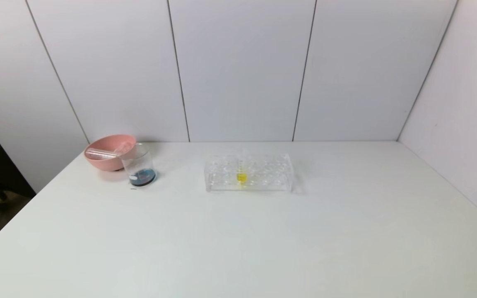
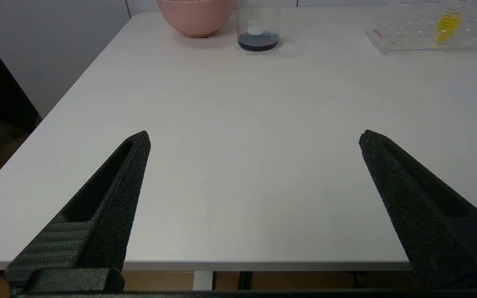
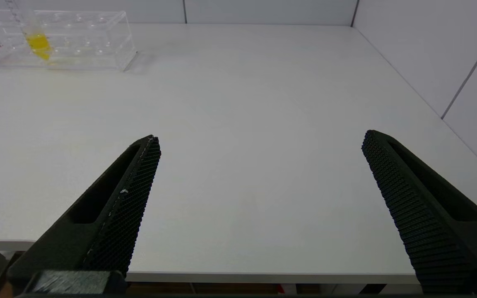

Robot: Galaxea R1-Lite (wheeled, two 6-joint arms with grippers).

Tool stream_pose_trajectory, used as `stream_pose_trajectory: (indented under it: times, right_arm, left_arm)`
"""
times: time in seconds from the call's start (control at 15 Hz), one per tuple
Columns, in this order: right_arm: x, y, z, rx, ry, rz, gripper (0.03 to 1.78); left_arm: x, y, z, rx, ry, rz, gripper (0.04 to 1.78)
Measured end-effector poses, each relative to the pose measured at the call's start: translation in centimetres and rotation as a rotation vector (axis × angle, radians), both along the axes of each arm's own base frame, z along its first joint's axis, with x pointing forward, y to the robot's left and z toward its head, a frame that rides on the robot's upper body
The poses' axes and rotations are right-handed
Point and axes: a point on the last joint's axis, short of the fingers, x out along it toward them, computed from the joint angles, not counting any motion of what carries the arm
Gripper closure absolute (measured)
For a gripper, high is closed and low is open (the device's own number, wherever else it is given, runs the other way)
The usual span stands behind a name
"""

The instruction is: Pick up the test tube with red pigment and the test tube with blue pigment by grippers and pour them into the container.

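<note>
The container, a clear glass beaker (image 1: 139,165), stands at the far left beside the pink bowl and holds a shallow layer of dark blue-purple liquid; it also shows in the left wrist view (image 2: 258,29). No tube with red or blue liquid shows. Clear, empty-looking tubes (image 1: 99,154) lie in the bowl. My left gripper (image 2: 255,138) is open and empty, low at the table's near edge. My right gripper (image 3: 261,140) is open and empty at the near edge too. Neither gripper shows in the head view.
The pink bowl (image 1: 106,161) sits at the back left. A clear tube rack (image 1: 263,176) stands mid-table at the back and holds one tube of yellow liquid (image 1: 242,176). White wall panels close the back and right side. The white table (image 1: 263,240) stretches in front.
</note>
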Motion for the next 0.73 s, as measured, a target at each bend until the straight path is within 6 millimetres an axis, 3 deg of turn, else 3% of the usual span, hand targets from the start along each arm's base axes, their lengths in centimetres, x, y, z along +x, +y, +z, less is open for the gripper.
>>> stream_pose_trajectory:
  times: [0.73]
  right_arm:
    - [0.0, 0.0, 0.0, 0.001, 0.0, 0.0, 0.04]
  left_arm:
    - [0.0, 0.0, 0.0, 0.0, 0.0, 0.0, 0.06]
